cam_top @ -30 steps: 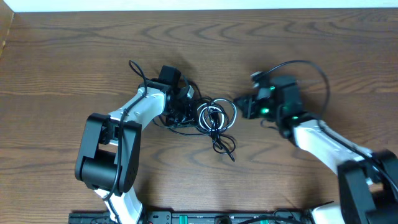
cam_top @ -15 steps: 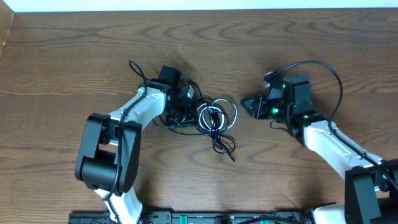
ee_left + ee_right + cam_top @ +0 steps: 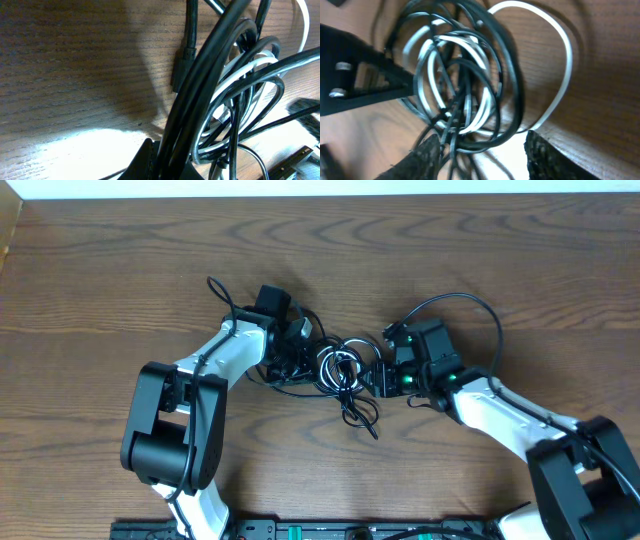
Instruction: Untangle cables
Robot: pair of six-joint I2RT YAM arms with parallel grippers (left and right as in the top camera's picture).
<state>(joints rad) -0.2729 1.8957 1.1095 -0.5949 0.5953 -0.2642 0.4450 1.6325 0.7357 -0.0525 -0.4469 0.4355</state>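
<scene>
The cables (image 3: 340,370) lie knotted in the middle of the desk (image 3: 120,260). The left jaws are clenched on black strands at the tangle's left edge; the right jaws stand parted around its right loops. Grabbing several strands together could tighten the knot when pulled

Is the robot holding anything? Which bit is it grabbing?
The left gripper pinches the black cables at the tangle's left edge. The right gripper, jaws open, holds nothing.
</scene>
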